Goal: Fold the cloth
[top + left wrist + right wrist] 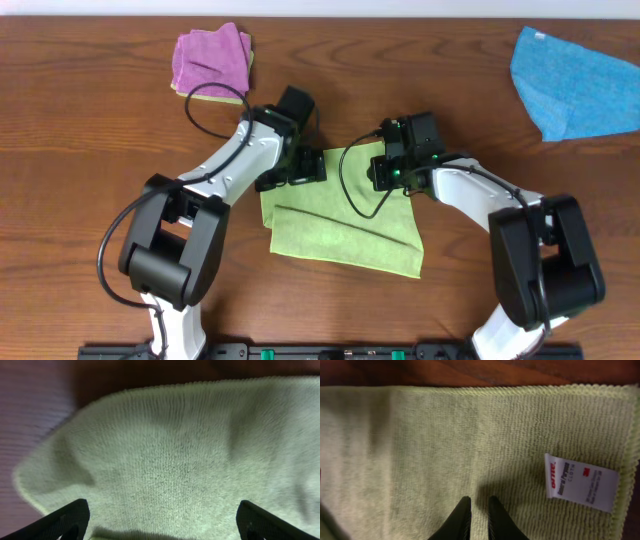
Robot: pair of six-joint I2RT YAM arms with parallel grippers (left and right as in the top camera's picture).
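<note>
The lime-green cloth [340,225] lies on the wooden table near the middle, with a diagonal crease across it. Both grippers sit at its far edge. My left gripper [300,167] is over the far left corner. In the left wrist view the cloth [180,450] fills the frame, and the left gripper [162,520] stands open just above it with its fingers [67,517] wide apart. My right gripper [390,172] is at the far right part. In the right wrist view the right gripper [479,502] is nearly closed, just over the cloth [445,435], left of the white tag [580,481].
A folded pink-purple cloth [212,60] lies at the back left. A bright blue cloth [575,80] lies at the back right, by the table's edge. Bare wooden table [80,130] surrounds the green cloth.
</note>
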